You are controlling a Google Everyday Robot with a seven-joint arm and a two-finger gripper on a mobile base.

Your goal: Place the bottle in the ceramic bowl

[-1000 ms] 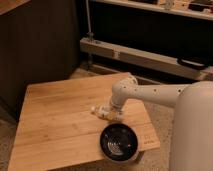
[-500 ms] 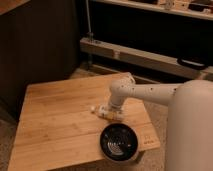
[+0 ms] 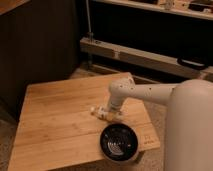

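The bottle (image 3: 98, 111), small and whitish with a white cap, lies on its side on the wooden table (image 3: 55, 120), right of the middle. My gripper (image 3: 108, 113) is down at the bottle's right end, at the tip of the white arm (image 3: 145, 92) that reaches in from the right. The ceramic bowl (image 3: 119, 142), black and glossy with pale rings inside, stands on the table near its front right corner, just in front of the gripper and bottle. Nothing is in the bowl.
My large white body (image 3: 190, 130) fills the right side. Behind the table runs a low metal rail (image 3: 140, 55) with a post (image 3: 90, 30), under a dark shelf. The table's front edge lies just past the bowl.
The arm and white body have shifted slightly left. The bottle and bowl have stayed where they were on the table.
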